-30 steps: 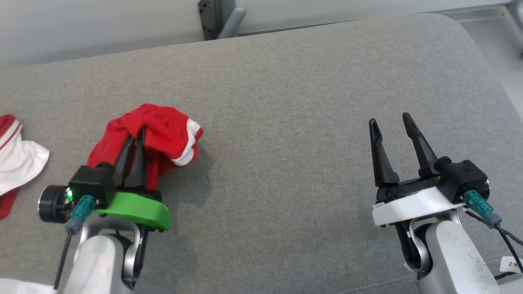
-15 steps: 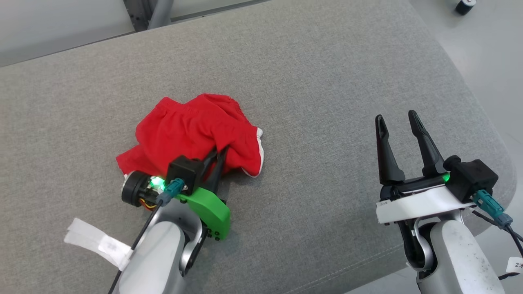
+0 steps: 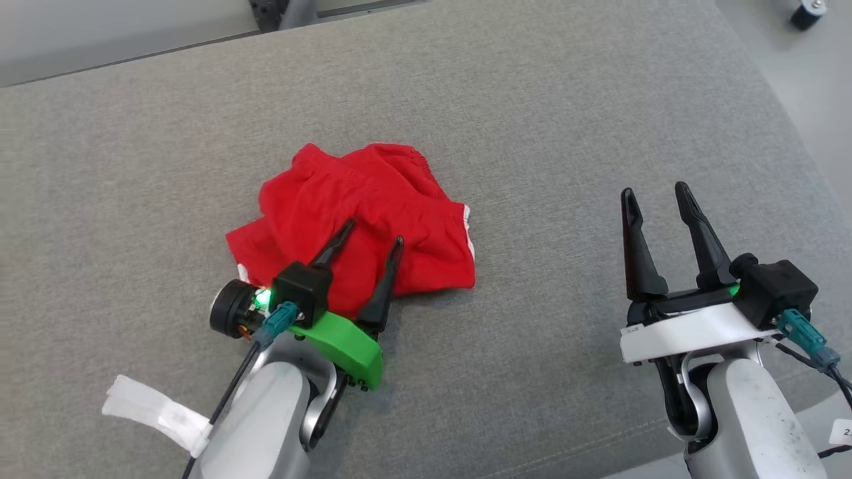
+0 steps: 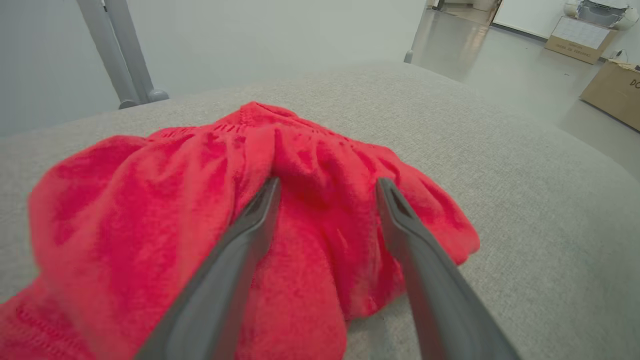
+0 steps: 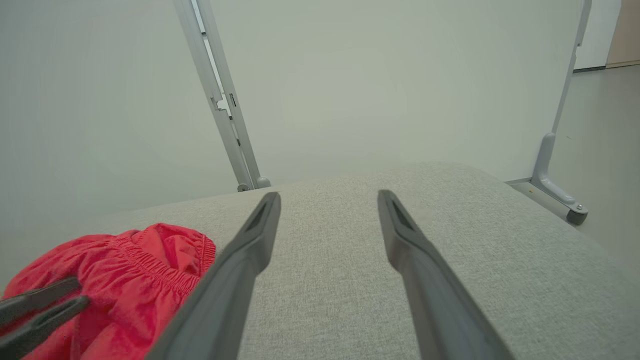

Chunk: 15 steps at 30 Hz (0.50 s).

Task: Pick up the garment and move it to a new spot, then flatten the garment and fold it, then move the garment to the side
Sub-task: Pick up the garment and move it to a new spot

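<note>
Head view: red shorts [image 3: 373, 193] lie in a crumpled heap just left of frame centre on a grey upholstered cushion [image 3: 532, 120]. White trim shows along the heap's right edge, and a gathered elastic waistband runs along its top.

The left gripper [image 3: 373, 231] enters from the lower left with its jaws spread wide. Both fingers lie over the lower part of the heap, with nothing pinched between them. There is a green bracket [image 3: 343, 342] behind the fingers and a strip of white tape [image 3: 150, 412] on the pale forearm in the lower left corner.

The right gripper [image 3: 654, 191] is at the lower right, jaws wide and holding nothing. It sits over bare cushion, well apart from the shorts, with a white bracket [image 3: 685, 329] at its base.

Left wrist view: the shorts [image 4: 125, 200] take up the left and centre of the frame. A raised fold of cloth sits between the two fingers [image 4: 245, 250]. The fingers look to rest on the cloth, though contact is hard to judge at this low angle. Cardboard boxes [image 4: 612, 92] are on the floor at the upper right.

Right wrist view: the gripper's own fingers [image 5: 412, 260] stand apart over bare cushion [image 5: 325, 260]. The shorts [image 5: 145, 270] are at the lower left, waistband towards the camera. The left gripper's fingertips [image 5: 50, 292] cross the shorts at the left edge. A grey metal post [image 5: 220, 100] stands behind the cushion against a pale wall.
</note>
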Motion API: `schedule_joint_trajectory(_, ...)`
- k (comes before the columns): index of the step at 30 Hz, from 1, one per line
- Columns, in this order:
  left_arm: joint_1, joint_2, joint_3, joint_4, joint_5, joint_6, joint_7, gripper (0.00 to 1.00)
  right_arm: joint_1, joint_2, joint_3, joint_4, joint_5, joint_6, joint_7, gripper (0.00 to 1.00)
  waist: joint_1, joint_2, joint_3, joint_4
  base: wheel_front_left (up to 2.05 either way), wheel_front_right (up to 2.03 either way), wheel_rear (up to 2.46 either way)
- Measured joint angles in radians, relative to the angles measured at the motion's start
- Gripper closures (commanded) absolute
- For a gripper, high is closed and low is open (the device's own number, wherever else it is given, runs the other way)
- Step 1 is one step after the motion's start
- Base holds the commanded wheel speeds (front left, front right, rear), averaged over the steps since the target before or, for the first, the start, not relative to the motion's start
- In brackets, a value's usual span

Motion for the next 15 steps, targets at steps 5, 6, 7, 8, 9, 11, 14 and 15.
schedule_joint_trajectory(5,0.019,0.014,0.043,-0.068,-0.019,0.038,-0.045,0.0,0.001,0.0,-0.012,0.007,-0.013,0.0,0.0,0.0,0.0,0.0,-0.017,0.058,0.0,0.0,0.0)
schedule_joint_trajectory(6,0.026,0.018,0.058,-0.082,-0.023,0.048,-0.05,0.0,0.001,0.0,-0.016,0.009,-0.018,0.0,0.0,0.0,0.0,0.0,-0.02,0.07,0.0,0.0,0.0)
schedule_joint_trajectory(7,0.035,0.023,0.071,-0.093,-0.028,0.058,-0.056,0.0,0.001,0.0,-0.019,0.011,-0.021,0.0,0.0,0.0,0.0,0.0,-0.024,0.081,0.0,0.0,0.0)
schedule_joint_trajectory(8,0.043,0.03,0.088,-0.104,-0.033,0.07,-0.061,0.0,0.001,0.0,-0.022,0.011,-0.023,0.0,0.0,0.0,0.0,0.0,-0.028,0.093,0.0,0.0,0.0)
schedule_joint_trajectory(9,0.05,0.037,0.106,-0.114,-0.04,0.082,-0.067,0.0,0.001,0.0,-0.024,0.013,-0.026,0.0,0.0,0.0,0.0,0.0,-0.031,0.104,0.0,0.0,0.0)
schedule_joint_trajectory(11,0.063,0.056,0.145,-0.127,-0.057,0.105,-0.074,0.0,0.002,0.0,-0.027,0.018,-0.033,0.0,0.0,0.0,0.0,0.0,-0.038,0.125,0.0,0.0,0.0)
schedule_joint_trajectory(14,0.089,0.081,0.198,-0.146,-0.069,0.133,-0.082,0.0,0.003,0.0,-0.029,0.025,-0.041,0.0,0.0,0.0,0.0,0.0,-0.05,0.153,0.0,0.0,0.0)
schedule_joint_trajectory(15,0.098,0.089,0.213,-0.15,-0.075,0.141,-0.083,0.0,0.004,0.0,-0.031,0.026,-0.044,0.0,0.0,0.0,0.0,0.0,-0.055,0.161,0.0,0.0,0.0)
